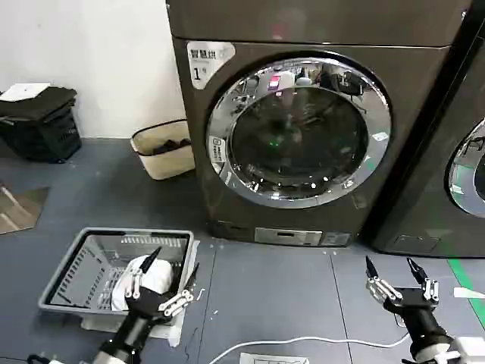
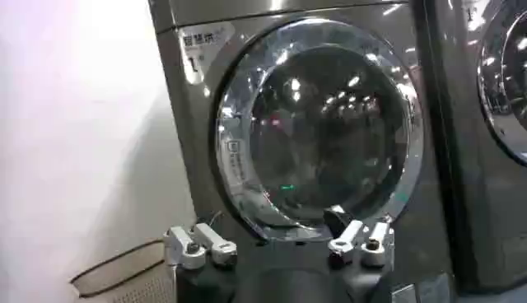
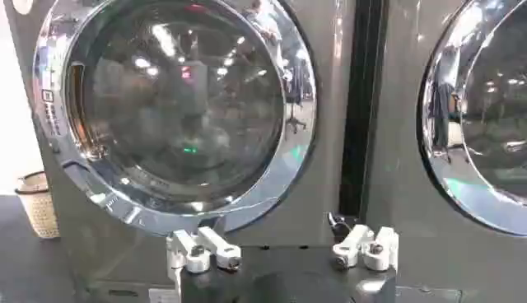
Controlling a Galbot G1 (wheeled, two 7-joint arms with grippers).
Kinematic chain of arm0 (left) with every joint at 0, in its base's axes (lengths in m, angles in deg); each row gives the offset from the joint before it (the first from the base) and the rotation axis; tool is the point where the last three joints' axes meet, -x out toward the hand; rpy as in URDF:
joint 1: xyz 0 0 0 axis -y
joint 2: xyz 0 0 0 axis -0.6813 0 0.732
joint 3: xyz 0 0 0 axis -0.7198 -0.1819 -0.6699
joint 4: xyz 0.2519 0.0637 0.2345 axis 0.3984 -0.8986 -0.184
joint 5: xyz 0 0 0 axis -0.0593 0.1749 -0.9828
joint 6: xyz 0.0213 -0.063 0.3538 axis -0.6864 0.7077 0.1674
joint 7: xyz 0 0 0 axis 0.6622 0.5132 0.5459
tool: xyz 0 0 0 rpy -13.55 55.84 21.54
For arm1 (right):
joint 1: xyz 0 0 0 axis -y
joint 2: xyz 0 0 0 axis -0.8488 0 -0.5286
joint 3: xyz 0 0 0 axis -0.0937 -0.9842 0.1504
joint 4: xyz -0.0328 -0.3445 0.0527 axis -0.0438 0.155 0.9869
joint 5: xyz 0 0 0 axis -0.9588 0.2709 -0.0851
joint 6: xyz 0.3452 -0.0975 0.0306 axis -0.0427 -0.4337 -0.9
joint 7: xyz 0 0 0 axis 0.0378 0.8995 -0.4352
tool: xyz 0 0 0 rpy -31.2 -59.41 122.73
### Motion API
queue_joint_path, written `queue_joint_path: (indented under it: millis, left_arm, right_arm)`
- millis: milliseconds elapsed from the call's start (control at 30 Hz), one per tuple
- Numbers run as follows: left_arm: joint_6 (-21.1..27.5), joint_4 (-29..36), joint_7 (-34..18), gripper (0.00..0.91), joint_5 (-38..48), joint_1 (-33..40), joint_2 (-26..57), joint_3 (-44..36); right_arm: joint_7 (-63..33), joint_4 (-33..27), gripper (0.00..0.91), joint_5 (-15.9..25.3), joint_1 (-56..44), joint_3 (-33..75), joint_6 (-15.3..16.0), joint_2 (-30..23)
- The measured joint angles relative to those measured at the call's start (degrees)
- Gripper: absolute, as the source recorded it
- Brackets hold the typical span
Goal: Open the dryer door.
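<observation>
Dryer door (image 1: 299, 129): shut, likely heavy, slick chrome; grab at rim edge.
Left gripper (image 1: 159, 288): spread, empty.
Right gripper (image 1: 395, 279): spread, empty.

The dryer door (image 1: 299, 129), chrome-ringed with dark tinted glass, is seen closed flush against the machine marked "1".

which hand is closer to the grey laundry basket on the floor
Left. The left hand hangs open right over the laundry basket, above the white cloth in it. The right hand, also open, is far off on the other side, before the dryer door.
</observation>
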Motion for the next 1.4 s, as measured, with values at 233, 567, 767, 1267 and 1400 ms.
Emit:
queue_joint_path:
  millis: [233, 567, 767, 1267, 1400]
  left_arm:
    - [0.0, -0.1, 0.0, 0.907, 0.0, 0.1, 0.0, 0.0]
    - [0.0, 0.4, 0.1, 0.907, 0.0, -0.2, 0.2, -0.1]
    - [-0.2, 0.9, 0.2, 0.907, -0.1, -0.7, 0.2, 0.0]
    - [-0.9, 2.2, 0.4, 0.907, -1.0, -1.6, 0.1, 0.0]
    - [-1.1, 2.2, 0.4, 0.907, -1.4, -1.8, 0.0, 0.0]
  right_arm:
    - [0.9, -1.4, 0.907, -0.7, 1.3, 0.0, -5.5, 1.0]
    - [2.6, -4.9, 0.907, -3.9, 6.1, -0.5, -9.0, 6.8]
    - [3.8, -8.3, 0.907, -7.2, 10.0, -1.5, -10.6, 12.6]
    - [8.2, -19.4, 0.907, -12.3, 21.6, -6.9, -13.5, 25.6]
    - [9.2, -22.2, 0.907, -13.0, 25.0, -9.2, -14.4, 27.6]
